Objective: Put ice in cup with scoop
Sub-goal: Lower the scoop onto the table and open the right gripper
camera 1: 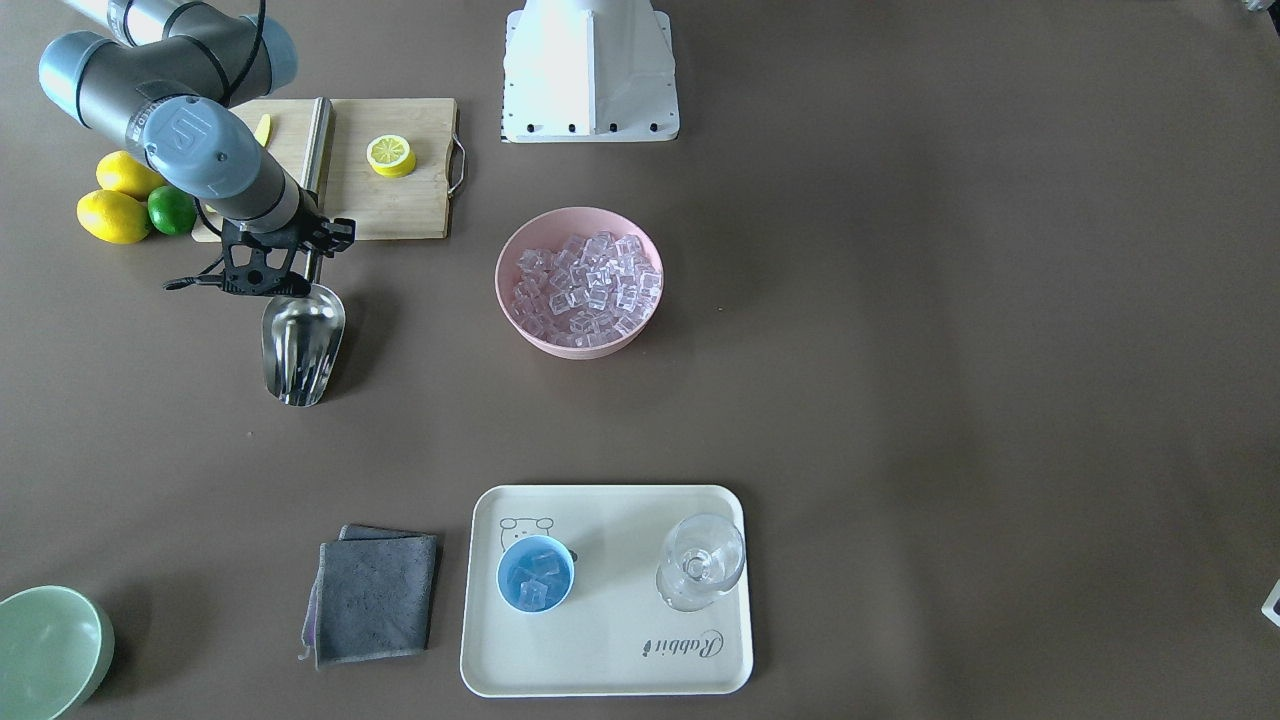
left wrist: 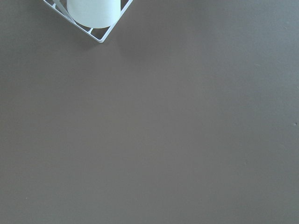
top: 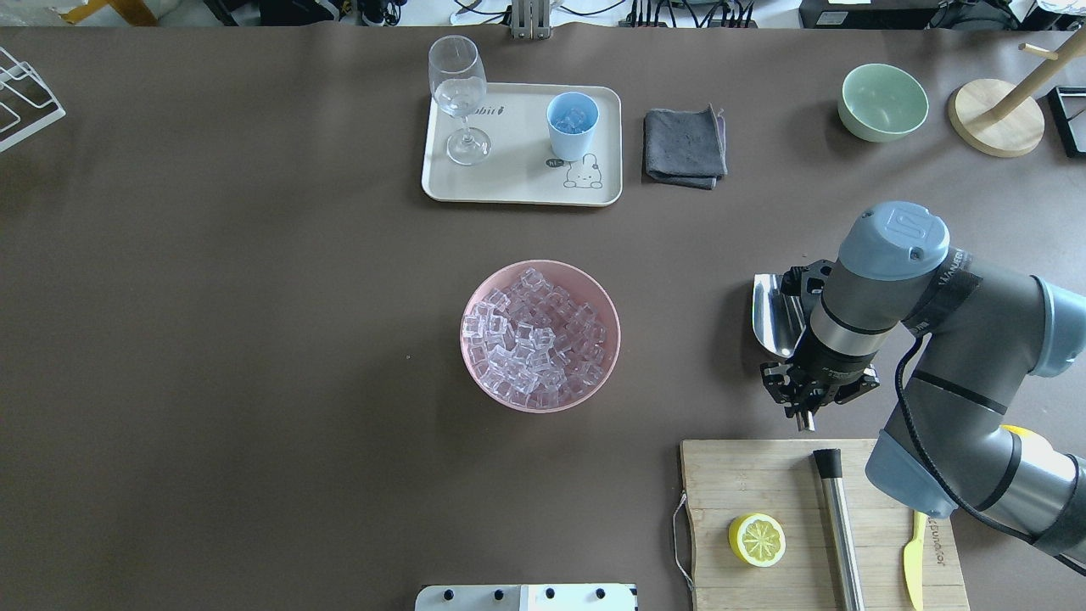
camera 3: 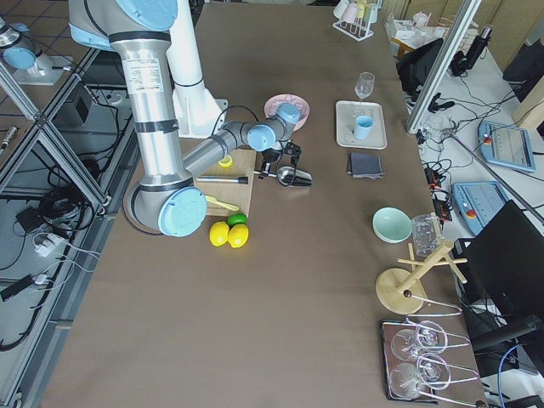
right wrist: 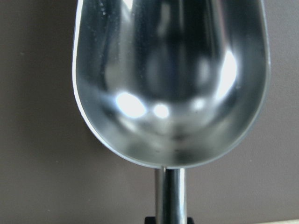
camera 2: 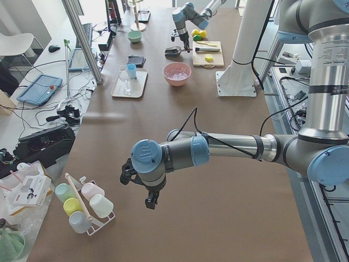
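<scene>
The shiny steel scoop (camera 1: 300, 345) is empty, its trough low over the table beside the cutting board; it fills the right wrist view (right wrist: 170, 79). My right gripper (top: 802, 397) is shut on its short handle, whose end sticks out behind the fingers. The light-blue cup (camera 1: 535, 573) stands on the cream tray (camera 1: 610, 660) with a few ice cubes in it. The rest of the ice (top: 536, 339) fills a pink bowl (top: 475, 280) mid-table. My left gripper (camera 2: 150, 201) shows only in the exterior left view, far from these; it is open.
A clear stemmed glass (camera 1: 700, 560) shares the tray. A grey cloth (camera 1: 375, 595) and a pale-green bowl (camera 1: 45, 650) lie beside it. The cutting board (top: 730, 475) holds a lemon half (top: 757, 539), a metal rod with a black end (top: 840, 535) and a yellow-green knife (top: 914, 552). Whole lemons and a lime (camera 1: 172, 211) sit nearby.
</scene>
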{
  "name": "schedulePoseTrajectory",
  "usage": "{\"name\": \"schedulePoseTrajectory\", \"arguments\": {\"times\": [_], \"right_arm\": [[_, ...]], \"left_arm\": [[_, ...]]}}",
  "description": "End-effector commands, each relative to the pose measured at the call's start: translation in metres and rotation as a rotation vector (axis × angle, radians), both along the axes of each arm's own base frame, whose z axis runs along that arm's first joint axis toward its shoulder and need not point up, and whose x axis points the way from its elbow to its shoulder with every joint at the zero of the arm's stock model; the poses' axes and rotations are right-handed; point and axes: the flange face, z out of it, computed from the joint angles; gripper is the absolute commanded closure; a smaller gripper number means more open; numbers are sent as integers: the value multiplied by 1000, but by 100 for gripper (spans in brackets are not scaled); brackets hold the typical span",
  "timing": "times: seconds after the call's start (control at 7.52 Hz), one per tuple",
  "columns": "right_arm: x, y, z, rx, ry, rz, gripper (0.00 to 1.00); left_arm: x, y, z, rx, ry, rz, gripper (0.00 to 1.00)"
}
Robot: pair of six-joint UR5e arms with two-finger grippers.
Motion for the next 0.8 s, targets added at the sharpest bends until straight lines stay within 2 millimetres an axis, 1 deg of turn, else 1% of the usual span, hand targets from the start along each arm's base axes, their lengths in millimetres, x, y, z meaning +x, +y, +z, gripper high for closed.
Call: {"name": "schedulePoseTrajectory", "arguments": {"times": [0.0,0.53,0.67], "right_arm": [[-3,-2,6,9,16,-1,1],[-4,-3,9,12,19,-6,1],[-5,-4,7,17,16,-6,1]], "left_arm": [[0,0,0,-1,0,0,2],[0,0,-1,2,1,1,2],[0,0,0,1,1,1,2]]}}
